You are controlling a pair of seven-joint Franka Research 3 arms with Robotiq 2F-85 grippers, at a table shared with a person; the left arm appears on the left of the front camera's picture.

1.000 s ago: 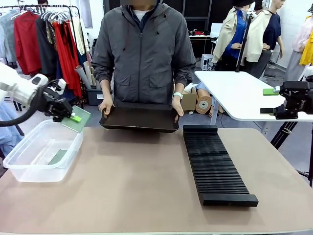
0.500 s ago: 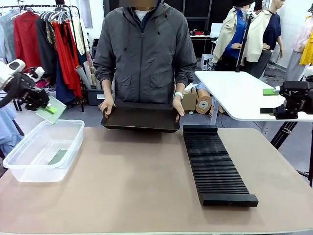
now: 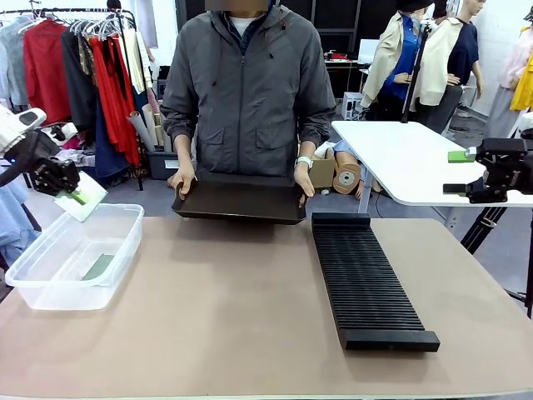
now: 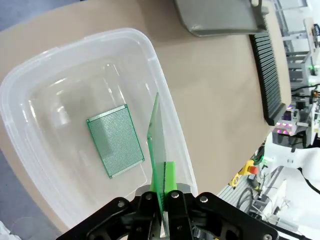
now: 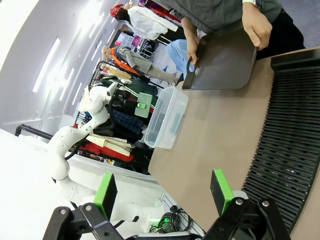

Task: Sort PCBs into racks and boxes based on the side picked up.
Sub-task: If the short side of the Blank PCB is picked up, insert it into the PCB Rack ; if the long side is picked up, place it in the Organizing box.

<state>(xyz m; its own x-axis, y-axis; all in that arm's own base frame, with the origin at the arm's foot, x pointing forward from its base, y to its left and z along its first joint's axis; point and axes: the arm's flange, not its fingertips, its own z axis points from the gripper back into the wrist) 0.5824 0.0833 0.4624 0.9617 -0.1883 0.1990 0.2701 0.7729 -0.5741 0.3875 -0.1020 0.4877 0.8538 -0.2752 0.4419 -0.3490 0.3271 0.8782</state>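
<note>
Over at the far left, the left gripper (image 3: 73,197) hangs above the back end of the clear tub (image 3: 33,292), its fingers clamped on the edge of a pale green PCB (image 3: 83,200) that tilts down toward the tub's opening. From the left wrist camera that held board (image 4: 156,150) shows edge-on between the closed green pads (image 4: 170,175), directly over the tub (image 4: 165,115), and a second PCB (image 4: 115,140) lies flat on the tub's floor, apart from the walls. In the middle of the far side of the table (image 3: 233,317), a person stands holding a flat black tray (image 3: 240,202) with one hand (image 3: 181,180) at each end, its near edge just over the tabletop. Right of the tray the long black rack (image 3: 366,283) lies lengthwise on the table, its slots running across it; I can see no board standing in it. At the far right the right gripper (image 3: 462,172) hovers well off the table, beside a white table behind, its fingers spread wide with nothing between the green pads (image 5: 221,190).
</note>
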